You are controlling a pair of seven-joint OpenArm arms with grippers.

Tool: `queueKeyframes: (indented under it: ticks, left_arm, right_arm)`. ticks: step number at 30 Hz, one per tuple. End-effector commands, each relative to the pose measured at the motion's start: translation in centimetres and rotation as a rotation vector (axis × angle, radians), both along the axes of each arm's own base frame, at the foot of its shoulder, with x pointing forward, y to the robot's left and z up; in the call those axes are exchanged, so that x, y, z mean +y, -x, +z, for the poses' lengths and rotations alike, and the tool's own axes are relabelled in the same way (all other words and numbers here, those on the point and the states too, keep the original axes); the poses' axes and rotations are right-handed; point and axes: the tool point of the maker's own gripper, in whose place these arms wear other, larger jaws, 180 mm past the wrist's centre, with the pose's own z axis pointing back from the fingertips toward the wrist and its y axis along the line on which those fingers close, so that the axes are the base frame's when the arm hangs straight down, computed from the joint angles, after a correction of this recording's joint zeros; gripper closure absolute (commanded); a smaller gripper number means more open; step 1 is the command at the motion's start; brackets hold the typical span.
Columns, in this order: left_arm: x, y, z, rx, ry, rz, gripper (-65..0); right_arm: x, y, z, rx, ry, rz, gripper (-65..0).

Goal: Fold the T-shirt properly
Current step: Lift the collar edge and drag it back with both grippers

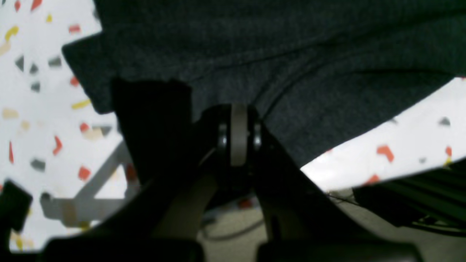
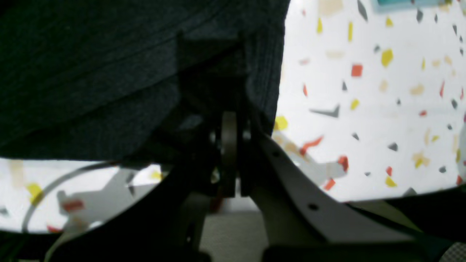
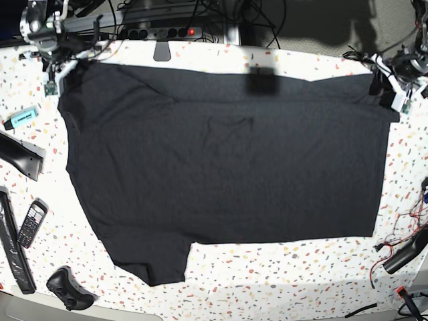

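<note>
The black T-shirt (image 3: 227, 167) lies spread flat across the speckled white table (image 3: 281, 267), plain side up, with one sleeve (image 3: 150, 257) pointing to the front edge. No print shows. My right gripper (image 3: 59, 70) is at the shirt's far left corner, and in the right wrist view (image 2: 207, 62) it is closed on the dark cloth (image 2: 91, 72). My left gripper (image 3: 386, 93) is at the far right corner, and in the left wrist view (image 1: 153, 94) its jaws pinch the cloth edge (image 1: 255, 54).
A blue marker (image 3: 21, 118), a black bar (image 3: 20, 154), a keypad handset (image 3: 31, 224), a long black strip (image 3: 13, 254) and a black controller (image 3: 67, 289) lie along the left edge. A power strip (image 3: 160, 30) is behind. Cables (image 3: 401, 247) lie at the front right.
</note>
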Motion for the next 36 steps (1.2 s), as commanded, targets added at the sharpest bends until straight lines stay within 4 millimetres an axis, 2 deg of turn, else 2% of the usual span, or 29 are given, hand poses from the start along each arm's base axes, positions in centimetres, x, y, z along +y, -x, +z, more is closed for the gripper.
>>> queueKeyframes:
  ticks: [1, 5, 12, 15, 19, 25, 29, 34, 36]
  left_arm:
    - [0.6, -0.1, 0.7, -0.006, -0.027, -0.018, 0.0]
    - [0.9, 0.9, 0.5, 0.025, -0.048, -0.033, 0.0]
    - [1.5, 1.8, 0.2, 0.067, -0.07, -0.051, 0.0]
    - [2.0, 1.7, 0.5, 0.069, -0.086, -0.06, 0.0]
    - [2.8, 1.3, 1.1, 0.06, -0.106, -0.073, 0.0]
    - [2.9, 0.2, 2.6, 0.026, -0.098, -0.093, 0.0]
    - [2.9, -1.3, 5.0, -0.026, -0.154, -0.157, 0.0]
    - [3.0, -5.1, 9.2, -0.167, -0.199, -0.163, 0.0]
    - [3.4, -6.9, 10.5, -0.223, -0.206, -0.123, -13.3]
  right_arm:
    - [-0.7, 0.0, 0.8, -0.01, 0.026, 0.002, 0.0]
    - [-1.3, 1.2, 0.7, 0.022, 0.034, 0.003, 0.0]
    - [-1.1, 2.5, 0.7, 0.06, 0.036, 0.018, 0.0]
    - [-1.0, 2.8, 1.3, 0.058, 0.045, 0.025, 0.0]
    - [-1.9, 3.8, 2.2, 0.066, 0.07, 0.007, 0.0]
    - [-3.1, 3.9, 3.0, 0.046, 0.084, -0.026, 0.0]
    - [-3.2, 2.6, 4.8, -0.009, 0.098, -0.016, 0.0]
    - [-2.4, -0.9, 8.8, -0.177, 0.084, 0.011, 0.0]
    - [-2.0, -2.4, 9.4, -0.228, 0.052, 0.012, 0.0]
